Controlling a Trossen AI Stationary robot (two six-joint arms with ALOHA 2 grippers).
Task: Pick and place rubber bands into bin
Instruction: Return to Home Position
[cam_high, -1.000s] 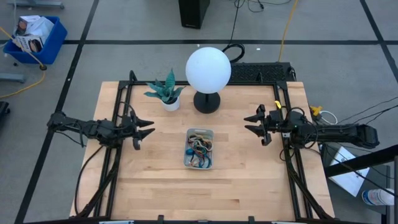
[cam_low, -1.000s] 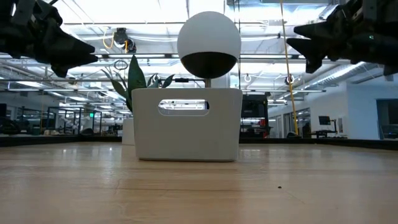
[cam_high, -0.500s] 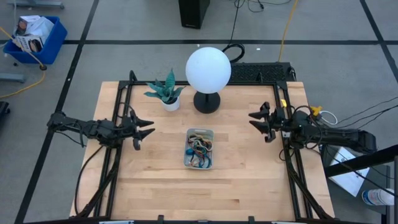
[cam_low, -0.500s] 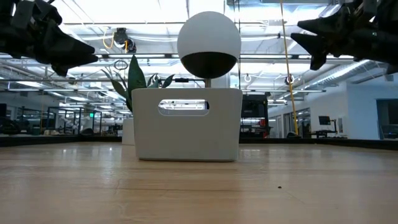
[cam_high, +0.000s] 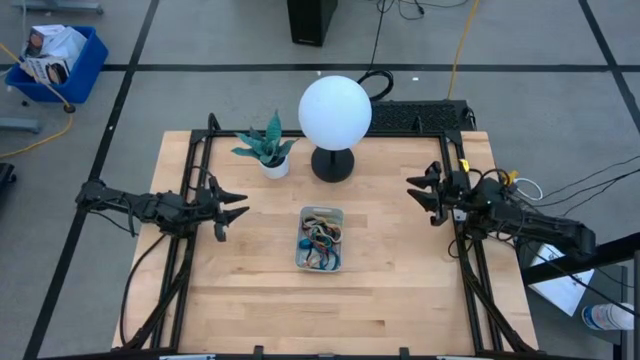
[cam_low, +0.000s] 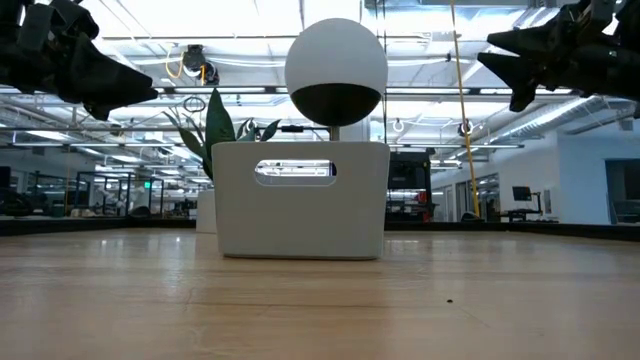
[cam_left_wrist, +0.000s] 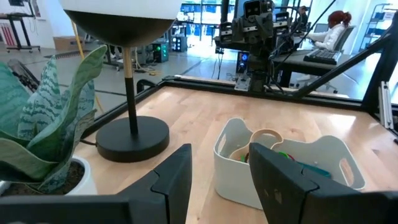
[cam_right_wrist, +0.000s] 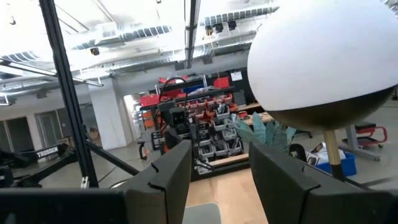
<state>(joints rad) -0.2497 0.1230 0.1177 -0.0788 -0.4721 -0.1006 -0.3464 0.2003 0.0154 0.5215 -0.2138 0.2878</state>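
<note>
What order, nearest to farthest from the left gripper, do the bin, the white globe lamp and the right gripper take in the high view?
1. bin, in the middle, just across from the left gripper.
2. white globe lamp, toward the back, centre.
3. right gripper, over the opposite, right-hand side.

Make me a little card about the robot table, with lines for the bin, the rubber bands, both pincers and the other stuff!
bin: pale tray with rounded corners, in the middle of the table
rubber bands: colourful tangle lying inside the bin
left pincer: open, empty, raised over the table's left side
right pincer: open, empty, raised near the table's right edge
other things: globe lamp and potted plant at the back, behind the bin
</note>
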